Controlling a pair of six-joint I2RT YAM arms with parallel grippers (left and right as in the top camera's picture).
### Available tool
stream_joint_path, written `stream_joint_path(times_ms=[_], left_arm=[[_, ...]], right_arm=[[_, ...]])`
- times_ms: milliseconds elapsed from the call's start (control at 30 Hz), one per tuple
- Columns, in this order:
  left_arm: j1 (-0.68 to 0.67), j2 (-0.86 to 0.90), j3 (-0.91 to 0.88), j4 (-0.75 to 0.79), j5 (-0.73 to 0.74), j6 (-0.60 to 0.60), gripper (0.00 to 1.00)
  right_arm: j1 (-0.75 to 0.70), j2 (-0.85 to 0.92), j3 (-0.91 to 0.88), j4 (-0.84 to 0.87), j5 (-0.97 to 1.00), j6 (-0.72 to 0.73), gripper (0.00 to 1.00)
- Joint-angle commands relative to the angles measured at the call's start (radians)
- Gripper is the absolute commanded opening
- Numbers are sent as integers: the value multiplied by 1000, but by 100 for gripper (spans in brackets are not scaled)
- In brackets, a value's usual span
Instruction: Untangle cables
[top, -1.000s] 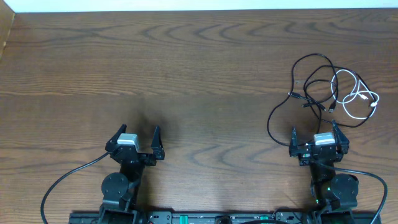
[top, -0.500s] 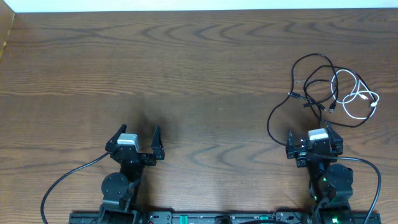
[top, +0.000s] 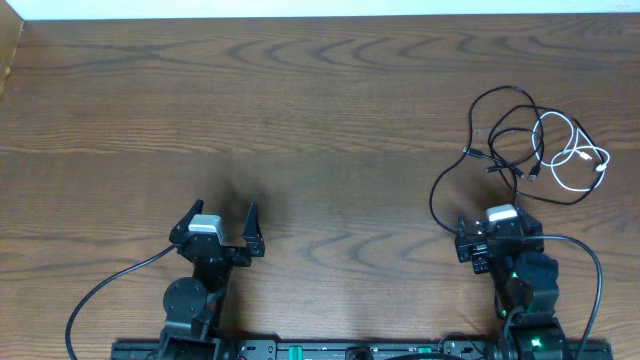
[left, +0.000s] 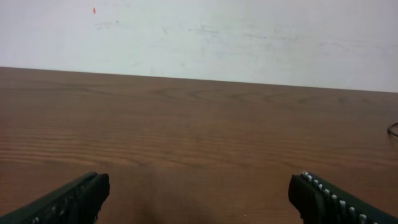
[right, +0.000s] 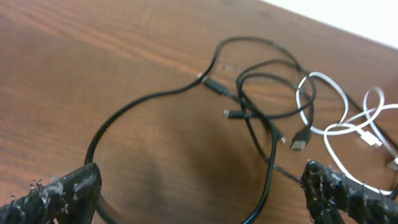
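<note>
Nothing freed yet: black cables (right: 151, 97) and white cable (right: 300, 99) lie knotted together (far right of the tabletop (top: 320, 120)); left pincer (top: 223, 208) and right pincer (right: 199, 180) gape empty.

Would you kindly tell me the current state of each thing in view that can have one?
left gripper: open, holding nothing
right gripper: open, holding nothing, facing the cables
black cables: tangled in crossing loops, lying loose on the table
white cable: looped, crossing the black cables, not gripped
</note>
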Motion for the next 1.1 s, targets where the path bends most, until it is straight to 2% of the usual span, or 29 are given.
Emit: stream_joint_path(times_ms=[0,367,800,1067], left_arm=[[-2,-7,-11,-47,-14,2,98],[-2,-7,-11,-47,-14,2,98],[-2,-6,-11,-47,-14,2,98],[-2,-6,-11,-47,-14,2,98]], right_arm=[[2,36,-2,-4,-2,-8,99],[2,5,-2,-3,-2,-8,99],[2,-291,-2,-2,-2,-9,99],[1,-349,-2,0,-2,-8,99]])
